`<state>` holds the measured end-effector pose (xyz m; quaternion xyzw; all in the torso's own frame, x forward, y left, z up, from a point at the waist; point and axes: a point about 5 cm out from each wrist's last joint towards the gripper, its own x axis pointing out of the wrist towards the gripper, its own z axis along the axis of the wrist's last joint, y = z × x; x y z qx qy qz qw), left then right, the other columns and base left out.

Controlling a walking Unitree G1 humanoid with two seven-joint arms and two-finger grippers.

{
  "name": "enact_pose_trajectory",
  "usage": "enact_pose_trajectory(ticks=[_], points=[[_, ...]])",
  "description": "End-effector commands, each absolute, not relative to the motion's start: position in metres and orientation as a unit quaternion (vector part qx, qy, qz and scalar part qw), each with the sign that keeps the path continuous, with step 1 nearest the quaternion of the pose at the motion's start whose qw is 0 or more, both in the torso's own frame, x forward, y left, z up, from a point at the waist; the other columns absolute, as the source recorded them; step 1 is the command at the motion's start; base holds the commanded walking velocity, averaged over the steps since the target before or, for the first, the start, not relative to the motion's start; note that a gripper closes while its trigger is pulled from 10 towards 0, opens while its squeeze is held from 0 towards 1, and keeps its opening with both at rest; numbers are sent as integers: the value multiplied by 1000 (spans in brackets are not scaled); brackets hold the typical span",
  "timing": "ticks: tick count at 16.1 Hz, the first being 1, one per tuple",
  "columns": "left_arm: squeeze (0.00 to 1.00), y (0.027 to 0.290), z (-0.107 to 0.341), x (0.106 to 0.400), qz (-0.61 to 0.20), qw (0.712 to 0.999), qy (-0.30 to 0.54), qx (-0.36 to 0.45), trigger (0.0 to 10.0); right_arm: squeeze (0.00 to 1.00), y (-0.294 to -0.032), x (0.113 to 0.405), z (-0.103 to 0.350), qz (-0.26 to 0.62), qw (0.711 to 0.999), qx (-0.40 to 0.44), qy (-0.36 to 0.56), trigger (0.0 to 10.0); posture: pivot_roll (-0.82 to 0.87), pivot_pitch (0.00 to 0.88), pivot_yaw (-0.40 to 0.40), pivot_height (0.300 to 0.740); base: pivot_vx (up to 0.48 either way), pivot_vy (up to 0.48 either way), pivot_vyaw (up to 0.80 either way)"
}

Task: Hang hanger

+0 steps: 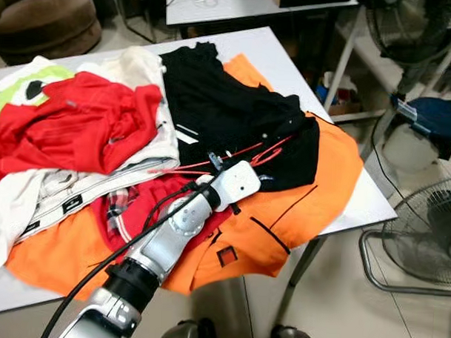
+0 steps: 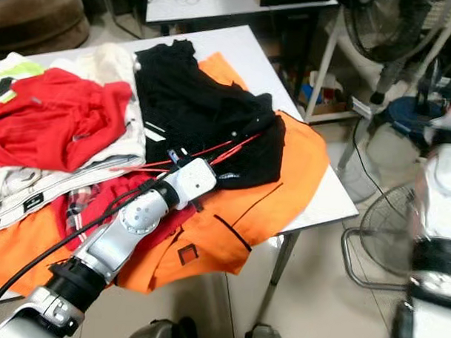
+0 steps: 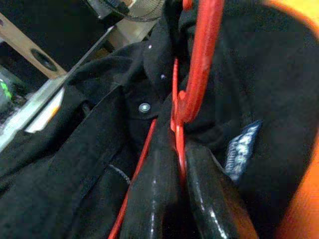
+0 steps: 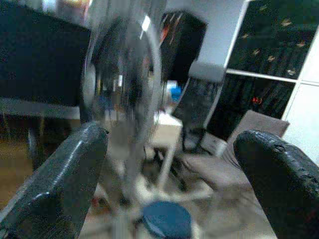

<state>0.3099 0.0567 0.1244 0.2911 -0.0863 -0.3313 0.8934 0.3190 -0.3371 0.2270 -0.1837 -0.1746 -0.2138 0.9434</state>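
Note:
A thin red wire hanger (image 1: 262, 152) lies on a black shirt (image 1: 227, 110) in the clothes pile on the white table (image 1: 361, 207). My left arm (image 1: 175, 230) reaches over the pile from the near side. In the left wrist view my left gripper (image 3: 179, 155) is shut on the hanger (image 3: 199, 64), the wire pinched between the two black fingers (image 3: 149, 199) just below the hook's base. My right arm (image 2: 438, 221) hangs off the table's right side. My right gripper (image 4: 169, 144) is open with nothing between its fingers, facing a standing fan.
An orange garment (image 1: 314, 187) lies under the black shirt and droops over the table's near edge. Red (image 1: 79, 127) and white clothes cover the left of the table. Floor fans (image 1: 423, 235) and a blue stool (image 1: 438, 117) stand to the right.

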Motion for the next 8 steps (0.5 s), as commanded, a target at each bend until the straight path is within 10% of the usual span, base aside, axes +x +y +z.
enact_pose_trajectory(ticks=[1,8], points=[[0,56,121,306,-347,892,-80,277,10000,0,-335,320,215,-203,947,-199,-148,10000,-144,102,120,740,0,0,0],[0,35,142,312,-309,937,-94,134,10000,0,-310,325,149,-128,966,-222,-26,10000,-133,102,125,740,0,0,0]])
